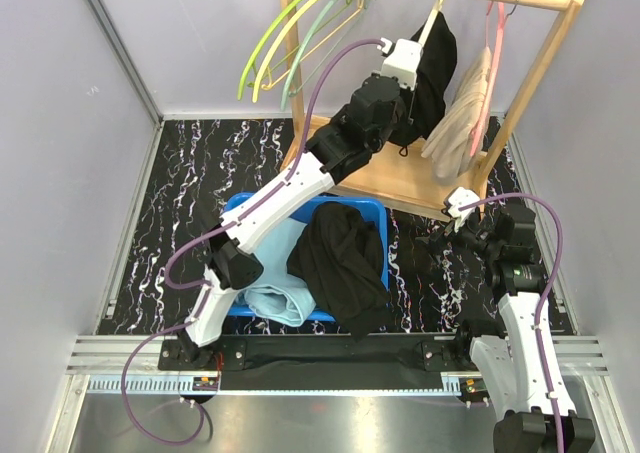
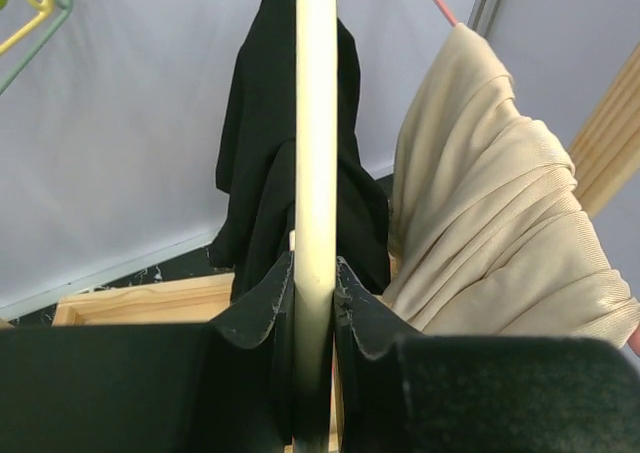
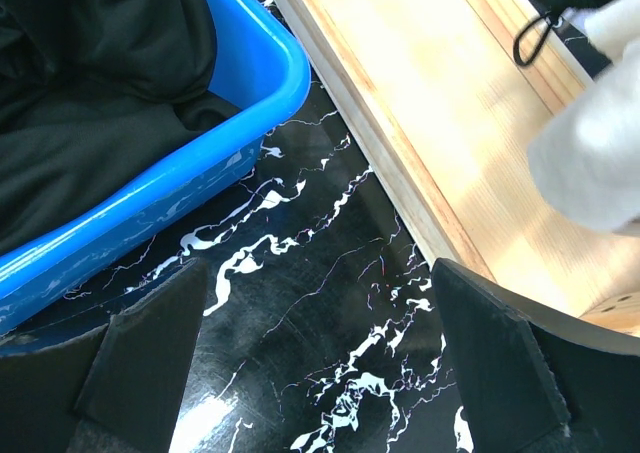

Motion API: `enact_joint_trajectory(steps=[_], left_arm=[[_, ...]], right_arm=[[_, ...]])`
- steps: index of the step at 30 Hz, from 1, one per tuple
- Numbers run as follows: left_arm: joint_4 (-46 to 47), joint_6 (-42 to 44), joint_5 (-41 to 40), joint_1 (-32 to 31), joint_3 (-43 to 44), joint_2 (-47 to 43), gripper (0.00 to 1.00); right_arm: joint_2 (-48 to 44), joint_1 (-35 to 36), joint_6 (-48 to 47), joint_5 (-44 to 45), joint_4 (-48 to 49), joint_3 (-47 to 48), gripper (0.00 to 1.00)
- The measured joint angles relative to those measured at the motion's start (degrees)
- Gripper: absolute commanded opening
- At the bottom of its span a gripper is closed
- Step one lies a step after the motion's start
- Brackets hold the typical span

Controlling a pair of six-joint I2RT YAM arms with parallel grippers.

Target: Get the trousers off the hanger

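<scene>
The blue plastic bin (image 1: 232, 205) held two garments. The crumpled black trousers (image 1: 345, 258) lay heaped in a soft mound, spilling over the bin's near right rim. The light blue trousers (image 1: 280, 301) lay folded at the near left corner, partly over the edge. The bin's walls were smooth and glossy, with rounded corners.

On the wooden rack (image 1: 430, 178), the hanging black trousers (image 2: 260, 173) drooped in loose matte folds over the cream hanger (image 2: 316, 123). The beige trousers (image 2: 490, 213), finely ribbed and gathered in long creases, hung just beside them on a pink hanger (image 1: 492, 43).

The left gripper (image 2: 316, 283) was clamped on the cream hanger's smooth round bar, its dark pads pressed to both sides. The right gripper (image 3: 320, 313) stood with its jaws wide apart and nothing between them (only floor showed below). It hung over the black white-veined mat (image 3: 300, 223), between the bin and the rack's pale flat baseboard.
</scene>
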Motion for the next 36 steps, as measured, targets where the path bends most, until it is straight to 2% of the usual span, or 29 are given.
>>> enact_joint_trajectory(steps=[11,21,36], left_arm=[[0.13,0.79,-0.74,3.58,-5.18,-5.05,0.00],[-2.19,-4.79,0.70,8.07,-6.21,-9.16,0.00],[-5.38,-9.27,8.26,10.73,-7.89,-14.01,0.00]], right_arm=[[0.46,-0.09,0.00,0.00,0.00,0.00,1.00],[-0.46,-0.35,0.24,-0.90,-1.36,0.83,1.00],[-5.42,-0.35,-3.50,-8.57,-12.44,13.46,1.00]])
